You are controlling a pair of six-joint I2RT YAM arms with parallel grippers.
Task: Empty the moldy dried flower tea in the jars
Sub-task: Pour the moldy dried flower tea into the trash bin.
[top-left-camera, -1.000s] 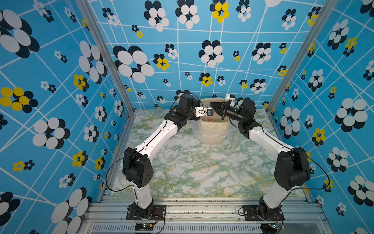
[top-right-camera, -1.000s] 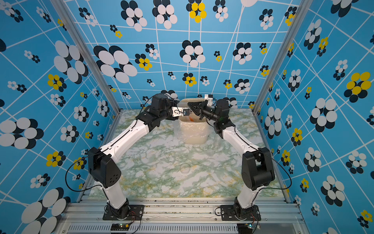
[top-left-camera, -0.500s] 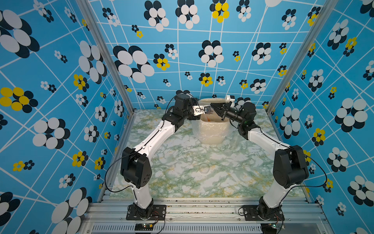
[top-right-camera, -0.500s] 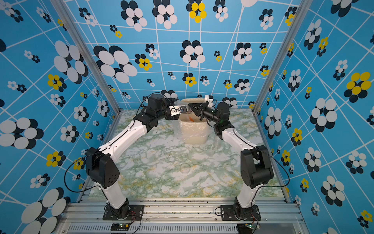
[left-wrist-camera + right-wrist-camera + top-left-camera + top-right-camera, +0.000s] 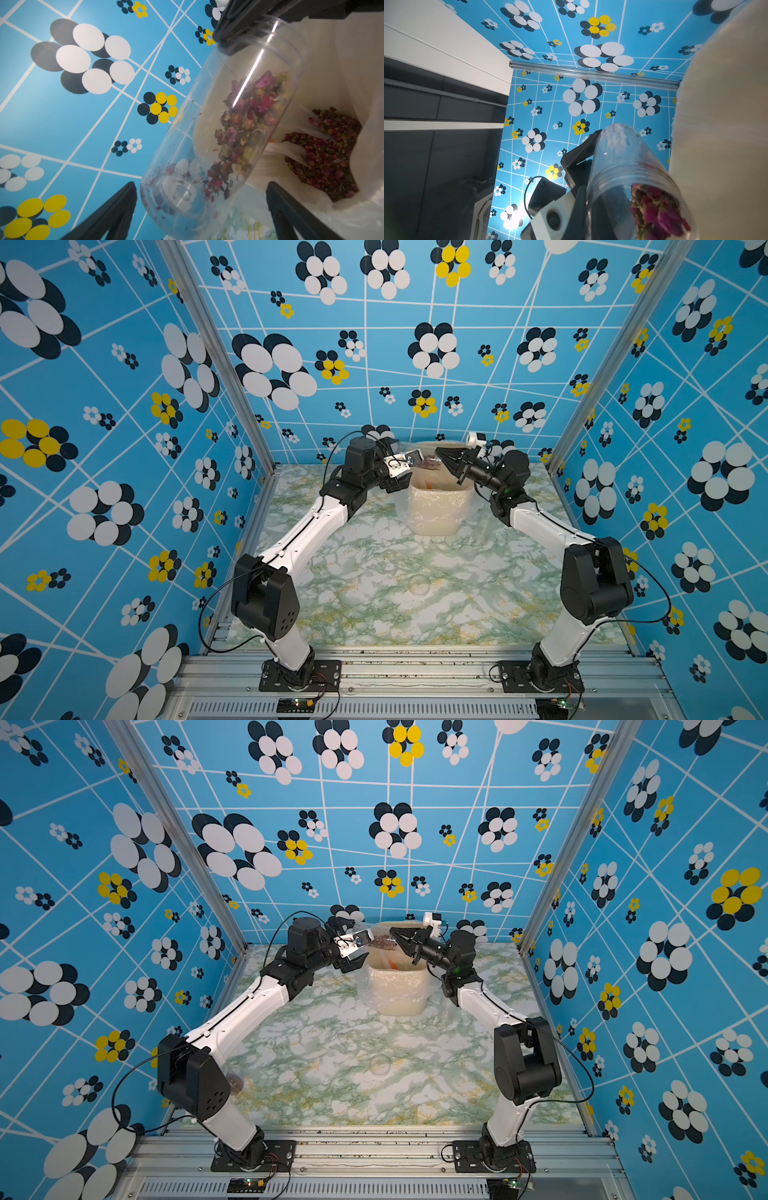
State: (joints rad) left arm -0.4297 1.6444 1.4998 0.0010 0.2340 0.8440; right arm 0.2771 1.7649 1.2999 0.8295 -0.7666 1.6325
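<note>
Standing far back from the left pincer, by that arm's elbow, a clear container of reddish-brown bits [image 5: 235,1083] is partly hidden, and no more of it can be told. Farther out, still on the arm-base side of both pincers, a round clear lid [image 5: 418,585] is seen flat on the marbled table [image 5: 374,626]. Beyond it, the beige bin [image 5: 436,514] is placed directly beneath the 2 pincers, which are seen tip to tip above its mouth. Between them 1 clear jar [image 5: 207,145] is held on a slant. The left pincer [image 5: 199,187] is spread wide open; its 2 black fingers [image 5: 122,205] are set on either side of the jar's closed base, apart from its wall. The right pincer [image 5: 442,456] is clamped shut on the jar's open neck. The dried flower tea [image 5: 249,116] is spread along 1 wall inside the jar, from near the base up to the neck. Below both pincers, a heap of the same tea [image 5: 328,153] is seen in the bin's plastic liner [image 5: 372,166].
</note>
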